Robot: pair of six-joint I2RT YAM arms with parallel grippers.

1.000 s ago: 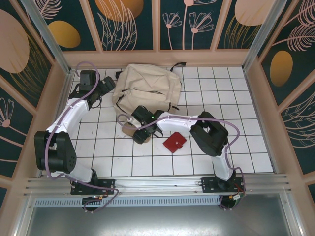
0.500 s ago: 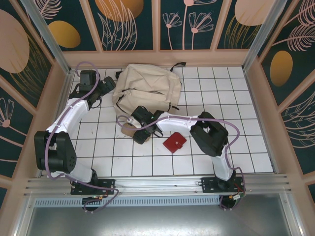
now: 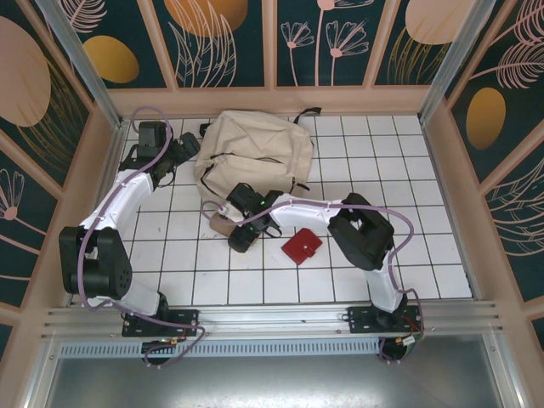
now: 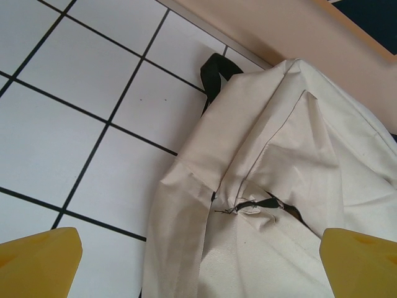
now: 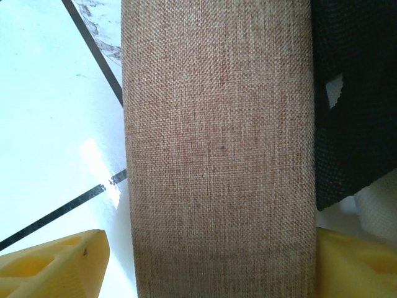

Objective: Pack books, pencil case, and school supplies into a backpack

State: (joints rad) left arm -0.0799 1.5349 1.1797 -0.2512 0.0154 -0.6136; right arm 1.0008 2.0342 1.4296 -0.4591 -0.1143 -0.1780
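From above, the backpack [image 3: 255, 149] lies slumped at the far middle of the tiled table. The pencil case [image 3: 218, 226] lies on the tiles just off its near-left corner, and the red school supplies [image 3: 302, 246] lie farther out on its near side, so both are outside the bag. The left gripper [image 3: 189, 155] sits at the backpack's left edge and the right gripper [image 3: 233, 224] is over the pencil case. At the left wrist, the left gripper [image 4: 198, 261] is spread wide and empty above the backpack's cloth, near a zip pull [image 4: 245, 208]. Whether the mouth is open, or what is inside, I cannot tell. At the right wrist, the right gripper [image 5: 211, 267] straddles the pencil case [image 5: 217, 124] with a sliver of tile beside one finger, so it is not clamped. The likely risks are the left fingers pinching loose cloth instead of the zip, and the soft pouch slipping or shoving the bag away.
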